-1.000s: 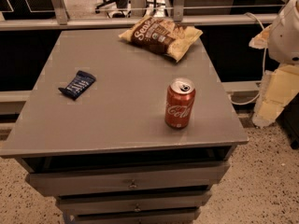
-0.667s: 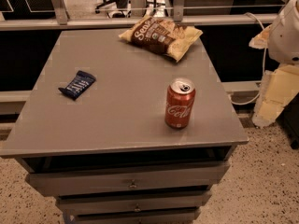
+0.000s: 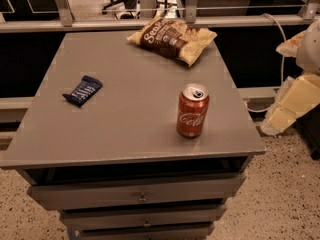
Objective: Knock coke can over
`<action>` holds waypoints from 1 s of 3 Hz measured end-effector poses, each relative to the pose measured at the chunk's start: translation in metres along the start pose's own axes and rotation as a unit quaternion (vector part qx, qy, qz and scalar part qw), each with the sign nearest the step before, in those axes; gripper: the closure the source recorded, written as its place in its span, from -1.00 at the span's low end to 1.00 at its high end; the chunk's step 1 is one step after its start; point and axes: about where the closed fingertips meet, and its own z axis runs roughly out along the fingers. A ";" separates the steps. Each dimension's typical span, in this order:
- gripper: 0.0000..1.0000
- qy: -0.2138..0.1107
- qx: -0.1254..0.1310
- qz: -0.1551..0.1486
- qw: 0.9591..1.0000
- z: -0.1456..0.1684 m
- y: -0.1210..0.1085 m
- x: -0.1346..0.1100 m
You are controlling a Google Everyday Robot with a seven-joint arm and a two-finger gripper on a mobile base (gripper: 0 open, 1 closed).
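The task is not yet done: the can (image 3: 193,111) stands upright on the grey tabletop (image 3: 135,124), near the front right corner, with nothing touching it. The gripper (image 3: 292,106), a cream shape, hangs beyond the tabletop's right edge, well apart from the can; it is open. The approach and the push both appear left to do. The can is small and red, with white script on its side and a silver top with a pull tab. A blue wrapper (image 3: 83,90) lies at the left and a chip bag (image 3: 172,38) at the back.
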 end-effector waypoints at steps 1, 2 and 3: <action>-1.00 -0.068 0.028 0.069 0.995 0.006 -0.003 0.007; -1.00 -0.146 0.055 0.103 0.982 0.017 -0.003 0.008; -1.00 -0.216 0.080 0.114 0.966 0.033 -0.008 0.008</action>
